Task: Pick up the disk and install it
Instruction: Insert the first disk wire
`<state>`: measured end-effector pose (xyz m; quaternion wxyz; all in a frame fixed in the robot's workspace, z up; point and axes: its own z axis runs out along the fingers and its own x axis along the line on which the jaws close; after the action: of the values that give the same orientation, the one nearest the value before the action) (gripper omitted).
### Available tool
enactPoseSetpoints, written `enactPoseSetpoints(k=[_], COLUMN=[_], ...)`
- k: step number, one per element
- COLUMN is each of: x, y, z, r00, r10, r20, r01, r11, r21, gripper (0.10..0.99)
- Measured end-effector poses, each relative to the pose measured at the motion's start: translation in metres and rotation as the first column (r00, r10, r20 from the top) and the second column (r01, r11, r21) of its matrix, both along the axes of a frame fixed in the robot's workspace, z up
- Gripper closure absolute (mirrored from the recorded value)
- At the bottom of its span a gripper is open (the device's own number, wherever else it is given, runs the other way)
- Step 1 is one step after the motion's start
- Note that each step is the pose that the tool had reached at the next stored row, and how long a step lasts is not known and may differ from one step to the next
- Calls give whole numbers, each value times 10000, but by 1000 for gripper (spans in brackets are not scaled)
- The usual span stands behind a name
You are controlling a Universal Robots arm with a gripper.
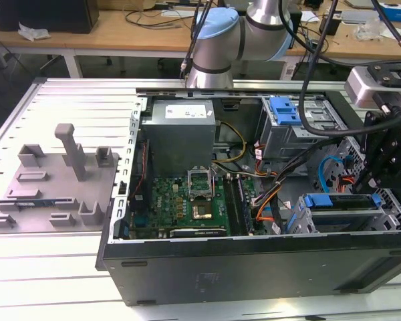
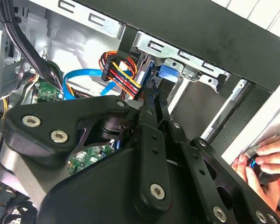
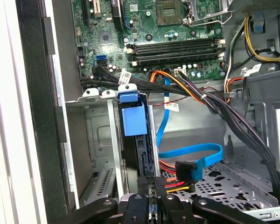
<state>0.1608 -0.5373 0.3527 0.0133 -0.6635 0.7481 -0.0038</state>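
The bench [image 1: 53, 281] under me is pale slatted metal. An open computer case [image 1: 254, 267] lies on its side on it. A grey moulded fixture [image 1: 53, 180] with upright pegs stands beside the case, at the exterior view's left. Wooden desks [image 1: 120, 30] strewn with cables and paper run along the back of the room, behind my arm [image 1: 220, 40].

Inside the case I see the green motherboard [image 1: 187, 200], the grey power supply [image 1: 180, 130] and a loop of blue data cable [image 3: 196, 151].

The disk [image 3: 133, 119] stands on edge in a slot of the grey drive cage [image 3: 95, 140], at the exterior view's right, near the case's front wall. In the exterior view its blue handle [image 1: 334, 200] shows along the top of the cage.

My claw [image 3: 151, 203] sits in line with the disk's thin edge. In both wrist views that edge runs from the blue handle [image 2: 169, 74] straight towards me. I cannot tell whether my claw is clamped on the carrier or loose beside it.

In the second wrist view a person's hands hold a dark device away from the case.
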Motion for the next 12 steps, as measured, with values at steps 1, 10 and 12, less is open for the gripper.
enactPoseSetpoints(k=[1,10,12], x=[1,2,2], y=[0,0,0], z=[0,-25,-35], r00=[10000,10000,10000], r10=[4,7,7], r20=[0,0,0], r01=[-4,-7,-7], r11=[10000,10000,10000], r21=[0,-1,-1], gripper=[918,918,918])
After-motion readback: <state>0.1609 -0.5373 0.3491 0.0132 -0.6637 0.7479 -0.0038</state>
